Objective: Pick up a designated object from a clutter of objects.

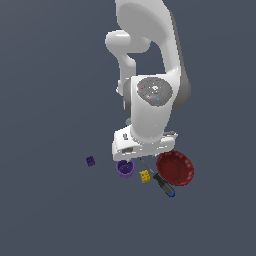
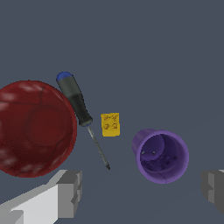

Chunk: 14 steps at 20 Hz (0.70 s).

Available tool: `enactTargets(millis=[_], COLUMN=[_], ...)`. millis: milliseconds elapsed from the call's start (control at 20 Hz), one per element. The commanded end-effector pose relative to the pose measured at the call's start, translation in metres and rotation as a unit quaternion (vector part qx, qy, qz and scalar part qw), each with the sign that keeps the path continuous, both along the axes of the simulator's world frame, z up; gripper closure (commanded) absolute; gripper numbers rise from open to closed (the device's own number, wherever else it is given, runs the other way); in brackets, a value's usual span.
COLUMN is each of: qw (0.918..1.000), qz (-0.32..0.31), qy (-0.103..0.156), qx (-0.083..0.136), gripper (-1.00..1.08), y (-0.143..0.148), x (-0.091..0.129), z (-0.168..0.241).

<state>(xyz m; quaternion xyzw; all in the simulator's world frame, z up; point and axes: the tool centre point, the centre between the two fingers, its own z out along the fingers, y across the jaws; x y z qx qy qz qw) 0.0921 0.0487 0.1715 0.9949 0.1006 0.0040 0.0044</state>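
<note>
Looking first at the exterior view, I am seeing the arm's white wrist housing hanging low over the clutter, hiding its own gripper, so this view is not telling me how the jaws stand. The yellow block (image 1: 145,176) is lying on the dark floor between the purple cup (image 1: 125,168) and the red bowl (image 1: 175,168), with the screwdriver (image 1: 163,184) running just beside it on the bowl's side. The purple cube (image 1: 90,161) is sitting well apart, toward the exterior view's left.

Turning to the wrist view, I am seeing the gripper (image 2: 142,192) spread wide open and holding nothing, with one grey fingertip (image 2: 70,192) showing near the bowl (image 2: 35,127) and the other at the picture's far edge. The block (image 2: 110,124) is resting studs-up, apart from the screwdriver (image 2: 81,111) and apart from the cup (image 2: 161,155); it is not yet lying between the fingers.

I am judging the block to be light, rigid and smooth-sided, so it is likely to skid or twist if pinched off-centre. I am planning to take it across two opposite flat sides, low on the body beneath the studs, while keeping the fingers clear of the screwdriver's shaft and the cup's rim.
</note>
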Motion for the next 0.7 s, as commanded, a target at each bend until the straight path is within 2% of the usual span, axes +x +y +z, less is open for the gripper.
enactTargets(millis=[0,350,650], qw=[1.0000,0.9996,0.9994], qz=[0.009,0.026,0.033], qy=[0.001,0.003,0.004], qx=[0.001,0.003,0.004], gripper=[-0.92,-0.92,-0.92], y=[0.006,0.019,0.025], x=[0.006,0.014,0.016], z=[-0.025,-0.075,-0.097])
